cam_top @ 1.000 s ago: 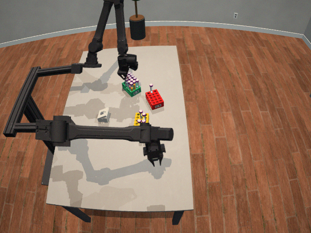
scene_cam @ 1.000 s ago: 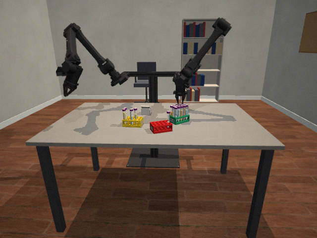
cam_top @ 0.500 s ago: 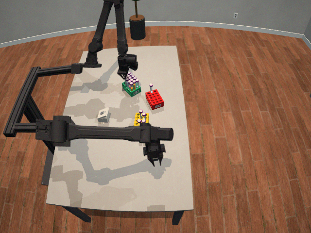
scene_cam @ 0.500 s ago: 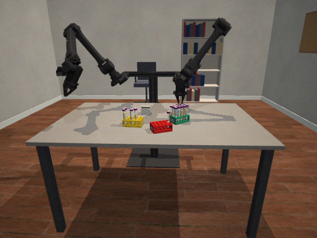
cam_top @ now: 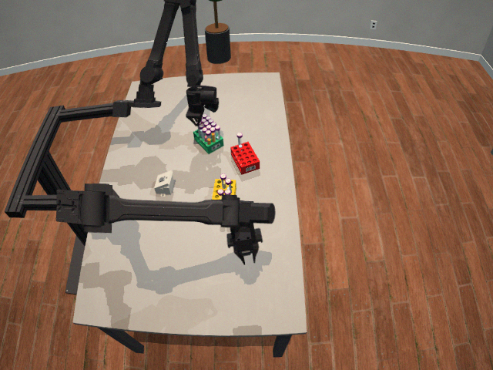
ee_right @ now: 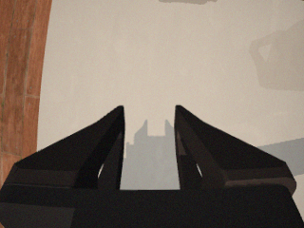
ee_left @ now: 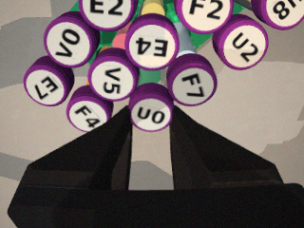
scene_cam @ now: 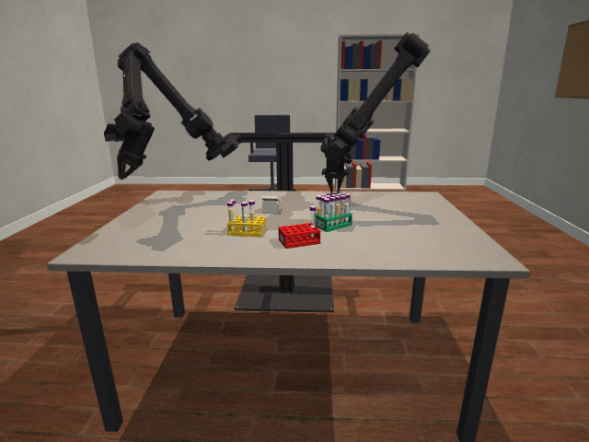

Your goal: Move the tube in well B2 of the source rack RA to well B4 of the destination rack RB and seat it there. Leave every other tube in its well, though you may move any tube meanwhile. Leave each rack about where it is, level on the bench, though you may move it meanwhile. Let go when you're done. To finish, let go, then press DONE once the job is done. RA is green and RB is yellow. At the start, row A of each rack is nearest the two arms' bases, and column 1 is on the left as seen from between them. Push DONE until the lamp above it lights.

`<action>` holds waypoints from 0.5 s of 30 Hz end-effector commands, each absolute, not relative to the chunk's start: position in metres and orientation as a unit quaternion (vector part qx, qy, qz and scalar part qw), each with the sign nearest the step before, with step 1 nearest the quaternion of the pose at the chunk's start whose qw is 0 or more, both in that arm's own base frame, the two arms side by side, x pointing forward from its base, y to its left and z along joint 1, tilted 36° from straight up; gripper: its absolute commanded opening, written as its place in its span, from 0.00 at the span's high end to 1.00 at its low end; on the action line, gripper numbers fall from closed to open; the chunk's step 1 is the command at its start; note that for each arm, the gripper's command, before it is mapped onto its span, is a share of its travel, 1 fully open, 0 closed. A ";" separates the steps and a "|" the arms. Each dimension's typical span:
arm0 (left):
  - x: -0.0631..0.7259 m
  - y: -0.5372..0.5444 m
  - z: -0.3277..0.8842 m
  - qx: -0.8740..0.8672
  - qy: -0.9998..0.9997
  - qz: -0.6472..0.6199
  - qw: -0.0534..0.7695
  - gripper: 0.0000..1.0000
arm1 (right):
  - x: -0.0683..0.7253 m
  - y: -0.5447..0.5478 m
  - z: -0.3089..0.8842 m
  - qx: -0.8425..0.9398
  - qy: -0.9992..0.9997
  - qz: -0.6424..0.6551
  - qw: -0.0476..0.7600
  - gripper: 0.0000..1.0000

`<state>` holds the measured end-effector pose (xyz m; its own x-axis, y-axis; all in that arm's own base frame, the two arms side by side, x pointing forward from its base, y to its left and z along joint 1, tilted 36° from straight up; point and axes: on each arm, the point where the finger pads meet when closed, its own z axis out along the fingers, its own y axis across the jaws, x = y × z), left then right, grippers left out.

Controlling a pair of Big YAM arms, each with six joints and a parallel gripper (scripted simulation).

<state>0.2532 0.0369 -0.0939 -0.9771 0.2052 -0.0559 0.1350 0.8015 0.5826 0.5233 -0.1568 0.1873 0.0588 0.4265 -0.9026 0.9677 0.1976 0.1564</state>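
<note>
The green rack RA (cam_top: 207,147) (scene_cam: 334,225) stands at the far side of the table, full of purple-capped tubes. In the left wrist view my left gripper (ee_left: 151,115) (cam_top: 197,118) (scene_cam: 331,186) reaches down at the near edge of that cluster, and its fingers press on both sides of the tube capped U0 (ee_left: 151,115), which stands in the rack. The yellow rack RB (cam_top: 216,193) (scene_cam: 245,232) holds a few tubes. My right gripper (cam_top: 249,258) (scene_cam: 124,172) (ee_right: 149,115) hangs high over bare table, partly open and empty.
A red rack (cam_top: 246,159) (scene_cam: 297,237) with one tube (cam_top: 239,136) stands between the green and yellow racks. A small grey button box (cam_top: 164,183) (scene_cam: 271,204) sits near the yellow rack. The right arm's long link passes just over the yellow rack's edge in the top view.
</note>
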 end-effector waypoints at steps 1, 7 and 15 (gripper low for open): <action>0.249 0.040 -0.096 0.095 0.947 0.305 0.047 1.00 | 0.530 -0.155 0.199 0.565 0.615 -0.284 0.472 0.70; 0.255 0.032 -0.089 0.093 0.947 0.302 0.064 1.00 | 0.530 -0.155 0.199 0.565 0.615 -0.284 0.472 0.70; 0.264 0.027 -0.084 0.090 0.947 0.301 0.071 1.00 | 0.530 -0.155 0.199 0.565 0.615 -0.284 0.472 0.70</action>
